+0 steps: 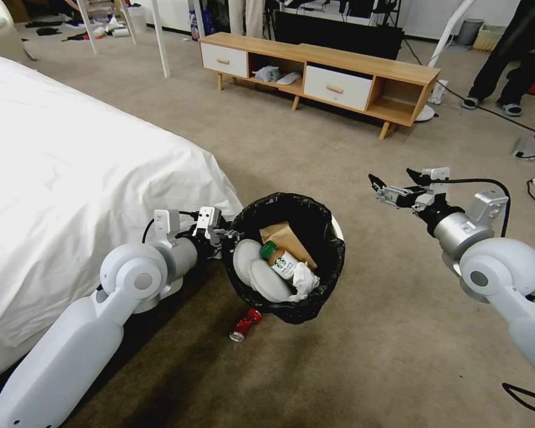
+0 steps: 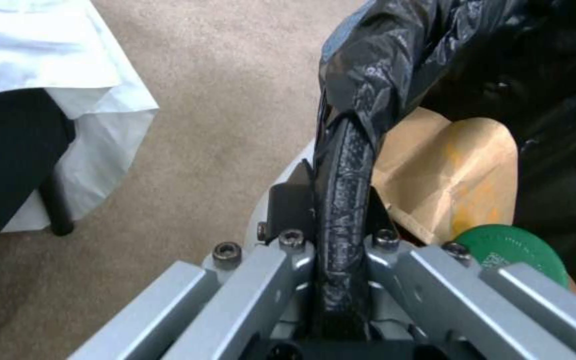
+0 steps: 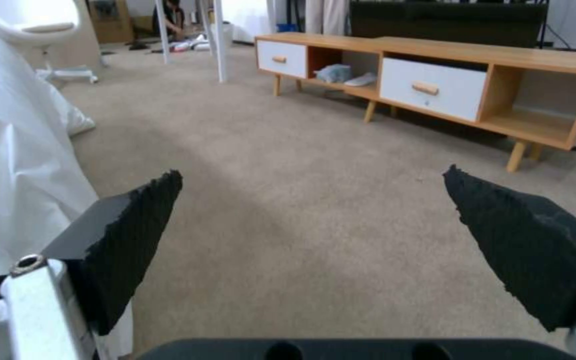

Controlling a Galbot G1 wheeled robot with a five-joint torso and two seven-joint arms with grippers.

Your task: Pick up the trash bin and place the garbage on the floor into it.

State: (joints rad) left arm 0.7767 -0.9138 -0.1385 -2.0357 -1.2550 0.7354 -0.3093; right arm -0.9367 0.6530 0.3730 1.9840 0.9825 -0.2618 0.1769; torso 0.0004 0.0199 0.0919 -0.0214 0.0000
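- Clamped on the bag-covered rim of the trash bin (image 1: 333, 238), my left tool (image 1: 223, 236) held it just beside the bed (image 1: 71, 178); in the left wrist view its fingers (image 2: 288, 200) pinched the black liner (image 2: 381, 65) between them.
- Inside the bin lay a brown paper bag (image 1: 285, 235), a green-capped bottle (image 1: 279, 260), a white tissue (image 1: 305, 279) and two pale round pieces (image 1: 258, 270).
- One crushed red can (image 1: 245, 324) lay on the floor (image 1: 368, 356), just beside the bin's near side.
- My right tool (image 1: 392, 183) hung over bare carpet well to the bin's right, its black pads (image 3: 128, 240) spread wide apart, holding nothing.
- Beyond it stood a low wooden cabinet (image 1: 321, 71).
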